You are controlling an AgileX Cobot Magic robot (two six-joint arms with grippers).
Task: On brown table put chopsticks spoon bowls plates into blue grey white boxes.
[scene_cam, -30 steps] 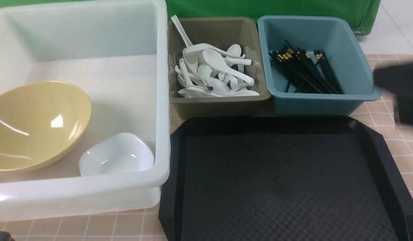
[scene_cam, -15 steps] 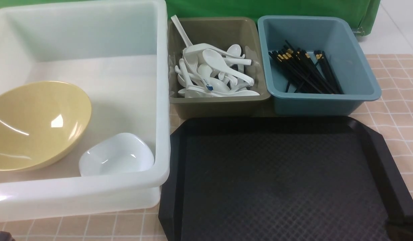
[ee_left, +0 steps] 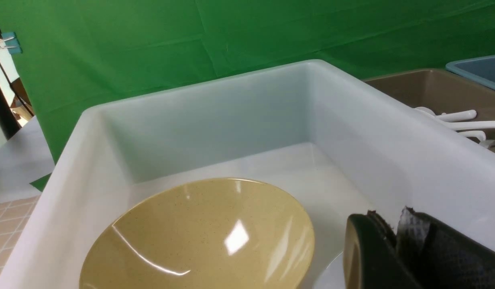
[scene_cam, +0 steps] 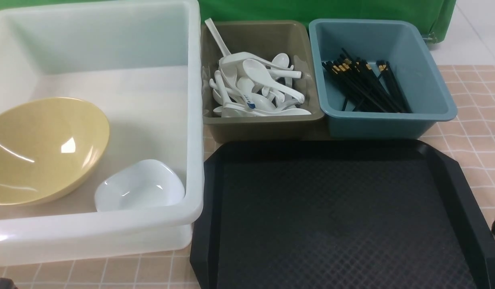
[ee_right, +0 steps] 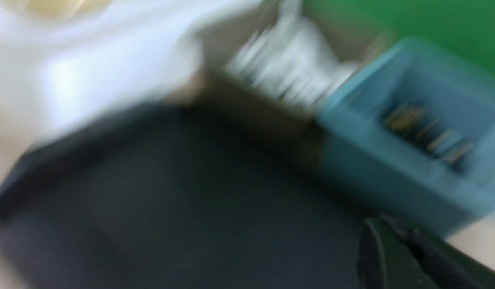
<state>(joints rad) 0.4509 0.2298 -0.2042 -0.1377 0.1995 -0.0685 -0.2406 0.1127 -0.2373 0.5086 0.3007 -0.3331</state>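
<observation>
Front view: chopsticks [scene_cam: 363, 86] in blue bin [scene_cam: 428, 112]; wrist views only: left gripper [ee_left: 394, 224], right gripper [ee_right: 396, 237] closed, empty.

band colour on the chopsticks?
Gold, on the thin black chopsticks in the teal-blue plastic bin; front view shows it best.

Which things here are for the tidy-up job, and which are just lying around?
For the job:
yellow bowl
white bowl
spoons
chopsticks
white tub
grey bin
blue bin
brown table

Lying about:
black tray
green cloth
</observation>
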